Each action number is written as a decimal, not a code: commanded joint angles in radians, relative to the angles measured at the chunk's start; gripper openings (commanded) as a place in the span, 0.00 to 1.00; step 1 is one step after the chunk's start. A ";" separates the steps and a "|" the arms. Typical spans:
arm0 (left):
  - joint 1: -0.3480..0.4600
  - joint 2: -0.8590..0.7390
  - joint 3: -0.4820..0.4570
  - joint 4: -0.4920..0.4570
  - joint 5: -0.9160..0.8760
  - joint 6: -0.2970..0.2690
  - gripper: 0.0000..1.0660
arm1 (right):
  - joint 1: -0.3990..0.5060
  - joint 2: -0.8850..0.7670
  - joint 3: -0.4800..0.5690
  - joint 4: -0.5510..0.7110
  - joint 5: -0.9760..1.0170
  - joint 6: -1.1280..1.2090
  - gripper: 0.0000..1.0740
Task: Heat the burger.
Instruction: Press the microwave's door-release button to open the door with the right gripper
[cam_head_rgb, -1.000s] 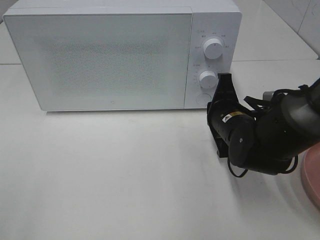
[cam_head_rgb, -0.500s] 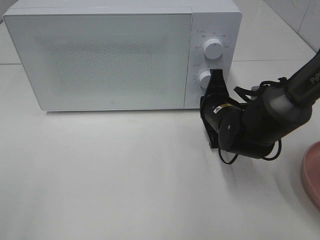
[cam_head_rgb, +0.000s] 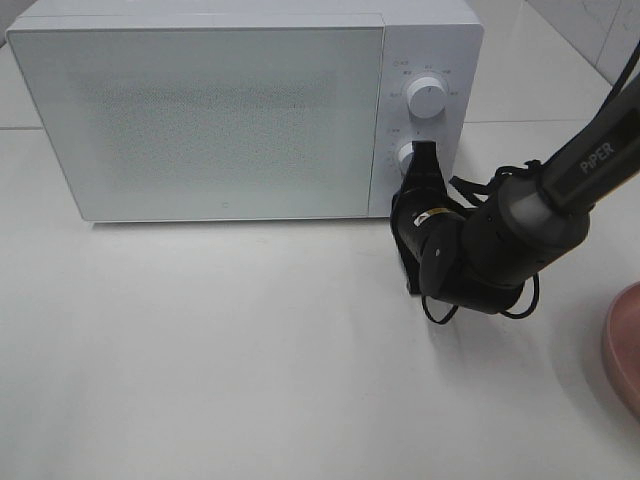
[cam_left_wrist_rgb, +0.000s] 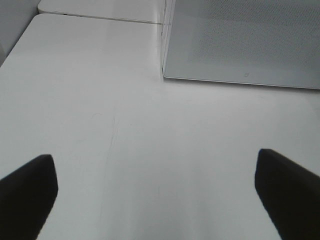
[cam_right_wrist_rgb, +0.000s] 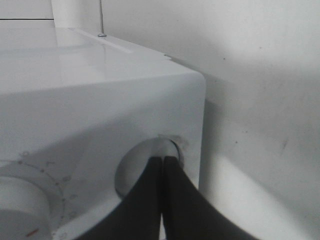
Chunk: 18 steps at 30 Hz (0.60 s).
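**Two arms out, one on the door button, burger unseen**

Right gripper (cam_right_wrist_rgb: 161, 162): jaws pressed together, no gap, nothing between them. Tips sit at the rim of the round door button (cam_right_wrist_rgb: 134, 172) on the microwave (cam_head_rgb: 220, 110).

Left gripper (cam_left_wrist_rgb: 157, 177): spread wide, empty, hanging over bare table (cam_head_rgb: 200, 350) near the door's front corner.

Burger: in no view. The door is closed and speckled, so it may be inside, but I cannot tell.

Risks, as I judge them:
- Tips are off-centre on the button, so they could skid onto the panel and leave the door latched.
- The lower knob (cam_head_rgb: 410, 157) is just beside, so a slip might turn it.
- A hard push could shove the oven backward.

Count:
- one microwave
- two knobs, upper (cam_head_rgb: 428, 97) and lower
- one button
- one pink plate (cam_head_rgb: 625, 345), cut off at the edge
- two grippers
- no burger
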 joint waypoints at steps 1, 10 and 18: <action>0.002 -0.024 0.002 -0.002 -0.005 0.000 0.94 | -0.019 0.008 -0.018 0.017 -0.036 -0.028 0.00; 0.002 -0.024 0.002 -0.002 -0.005 0.000 0.94 | -0.029 0.017 -0.056 0.006 -0.095 -0.028 0.00; 0.002 -0.024 0.002 -0.002 -0.005 0.000 0.94 | -0.029 0.023 -0.116 0.034 -0.174 -0.060 0.00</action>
